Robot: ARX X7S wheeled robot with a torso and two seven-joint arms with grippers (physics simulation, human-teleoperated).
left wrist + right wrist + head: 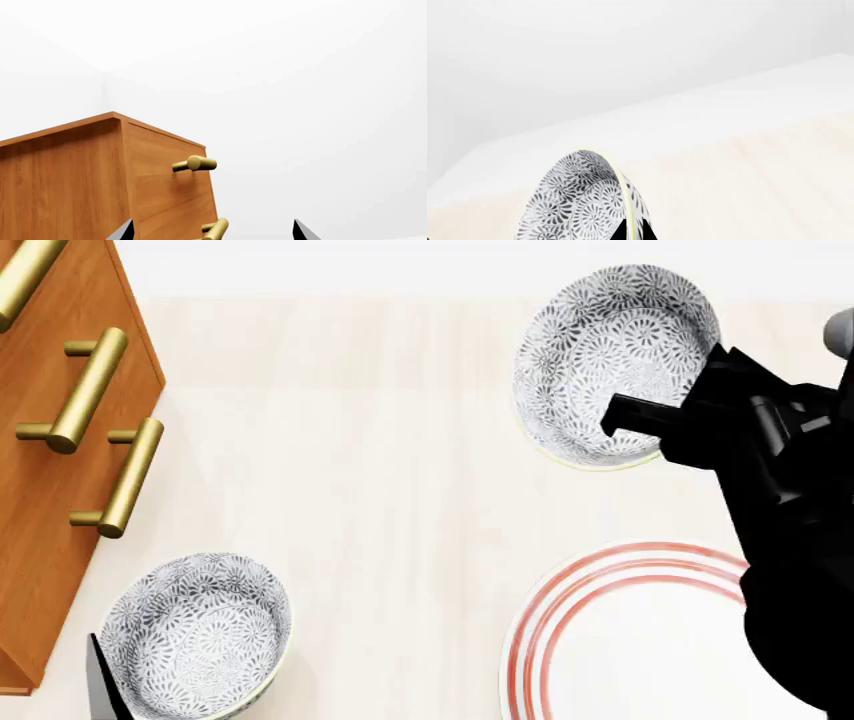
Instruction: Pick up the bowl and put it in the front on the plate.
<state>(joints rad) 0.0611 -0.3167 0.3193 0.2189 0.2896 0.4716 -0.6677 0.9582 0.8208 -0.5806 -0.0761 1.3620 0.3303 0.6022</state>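
The bowl [601,350], white with a dense grey-blue flower print, is at the back right of the head view, tilted with its rim edge showing. My right gripper [643,422] is shut on its near rim. In the right wrist view a black fingertip sits on each side of the bowl's [577,200] yellowish rim, where the right gripper [632,232] pinches it. The plate [534,630], white with red rings, lies at the front right, partly under my right arm. My left gripper [213,232] is open with nothing between its fingers.
A look-alike bowl [194,635] sits at the front left, with a left fingertip [100,685] just beside it. A wooden cabinet [54,490] with brass handles [87,390] borders the left; its corner [67,175] and a handle [195,164] face the left wrist.
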